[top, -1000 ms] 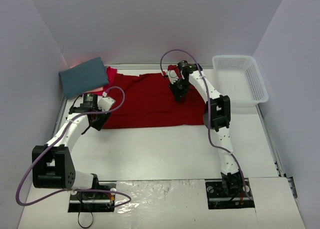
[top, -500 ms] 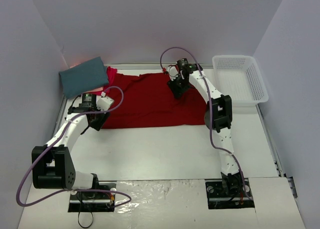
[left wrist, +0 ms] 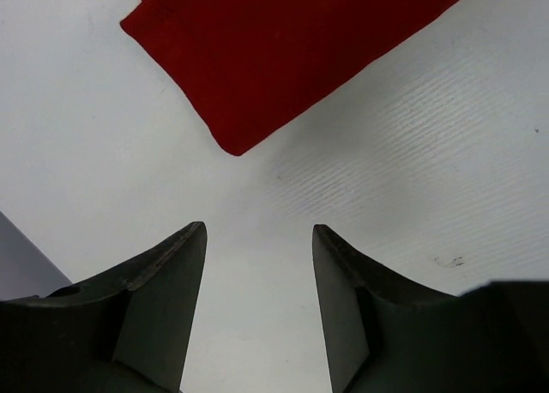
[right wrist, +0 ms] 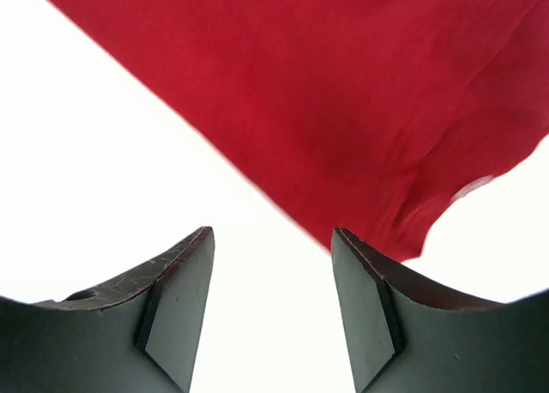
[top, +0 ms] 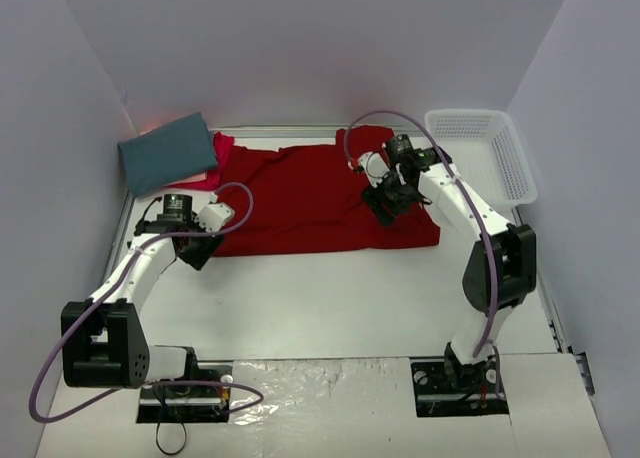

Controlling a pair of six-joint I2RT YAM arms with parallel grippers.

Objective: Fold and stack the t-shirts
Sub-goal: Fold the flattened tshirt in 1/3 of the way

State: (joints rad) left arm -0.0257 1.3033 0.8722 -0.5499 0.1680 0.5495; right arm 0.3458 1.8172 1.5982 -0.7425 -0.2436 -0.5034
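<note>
Centrally on the white table (top: 330,298) lies the deep red cloth t-shirt (top: 300,203), spread out wide and mostly flat. Its far right corner is slightly bunched. The left gripper (top: 198,253) hangs at the shirt's near left corner. Its jaws stand wide apart with nothing between them, and in the left wrist view only bare table shows in the gap, with the shirt's corner just ahead. The right gripper (top: 385,208) sits over the shirt's right part, near its edge. Its jaws are likewise spread and empty. Just beyond the shirt's far left corner rests the folded slate-teal cloth t-shirt (top: 168,153), and a strip of the brighter pinkish-red cloth t-shirt (top: 222,150) shows from under it. To the shirt's right stands the white plastic mesh basket (top: 480,163).
</note>
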